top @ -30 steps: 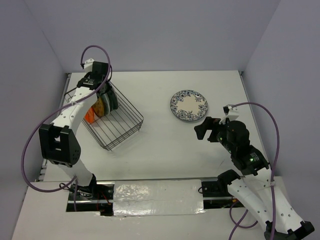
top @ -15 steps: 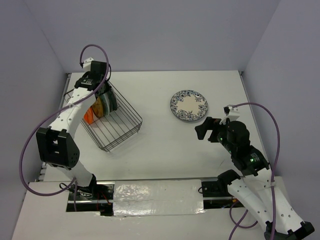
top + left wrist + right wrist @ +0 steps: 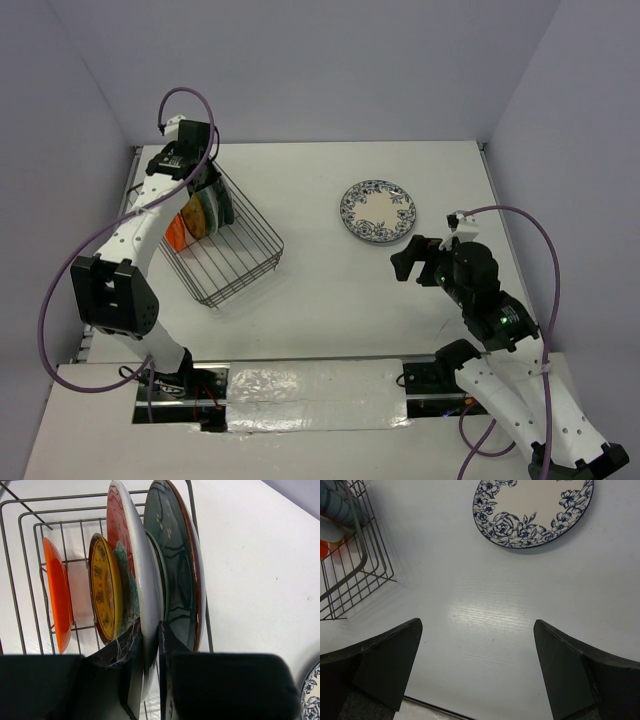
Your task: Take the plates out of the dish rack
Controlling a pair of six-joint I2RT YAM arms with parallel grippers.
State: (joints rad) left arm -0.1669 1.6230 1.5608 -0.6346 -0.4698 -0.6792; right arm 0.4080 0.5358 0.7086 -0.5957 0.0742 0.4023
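Inside rack [image 3: 235,262], L fingers [image 3: 172,672] clamp red plate [image 3: 117,525], teal plate [image 3: 175,555] crowding it; R fingers [image 3: 385,665] apart.

the left tool [image 3: 149,637] hides the red plate [image 3: 118,527] at its lower rim, seemingly pinched there.

Crowded inside the dish rack [image 3: 236,260]: upright plates [image 3: 150,580] packed close, slim gaps only. Right of it, open table [image 3: 320,300] save one blue-floral plate [image 3: 378,211].

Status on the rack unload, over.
Left gripper shut on red plate, upright in dish rack. Right gripper open, empty. Dark teal plate close beside fingers.
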